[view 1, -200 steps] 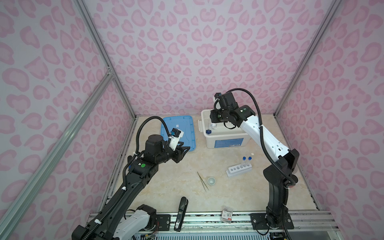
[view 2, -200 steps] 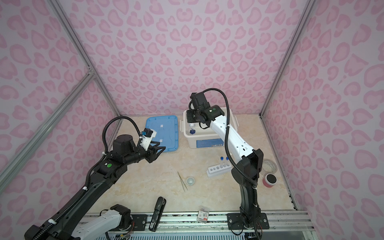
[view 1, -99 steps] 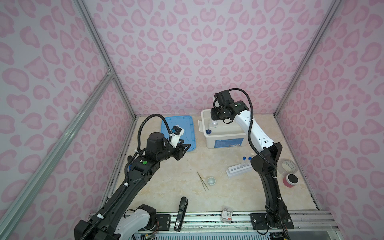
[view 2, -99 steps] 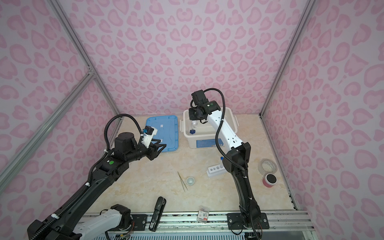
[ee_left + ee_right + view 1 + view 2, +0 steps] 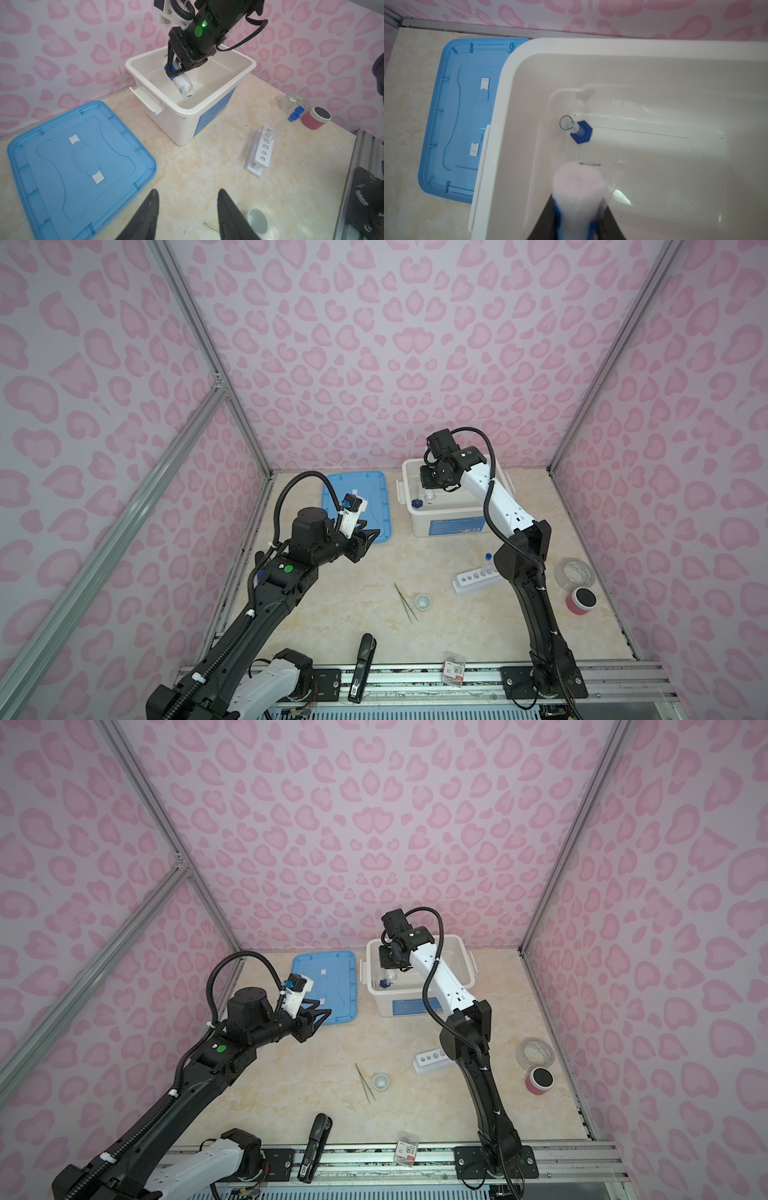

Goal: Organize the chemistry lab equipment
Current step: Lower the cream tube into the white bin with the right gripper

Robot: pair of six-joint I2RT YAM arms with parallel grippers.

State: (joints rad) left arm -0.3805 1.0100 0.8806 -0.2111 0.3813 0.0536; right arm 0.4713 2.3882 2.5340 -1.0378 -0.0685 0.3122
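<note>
The right fingers (image 5: 170, 63) are clamped on the cap end of the white bottle (image 5: 182, 85) and carry it tilted, base down, inside the open white bin (image 5: 188, 111). Gripping it high leaves the base free to meet the bin's floor first, though I cannot tell whether it touches. In the right wrist view the bottle hangs near a small cylinder (image 5: 580, 133) with a blue six-sided foot, which appears to stand upright in a corner of the bin. The tilt and the gap between them probably serve to keep the bottle from knocking the cylinder over. The blue lid (image 5: 79, 166) lies flat on the counter (image 5: 197, 166) just beside the bin, out of the way so the bin can be loaded from above. The left fingers (image 5: 151, 214) are spread moderately apart with nothing between them. They hover over the counter near the lid's corner, apparently waiting clear of the right arm. The other equipment is out on the counter. Two blue-capped tubes (image 5: 295, 116) lean in the end holes of the rack (image 5: 262, 149), and the cup (image 5: 422, 601) and the tweezers (image 5: 405, 601) lie just beside each other. The stapler (image 5: 363, 664) lies by the front rail, apart from them.
</note>
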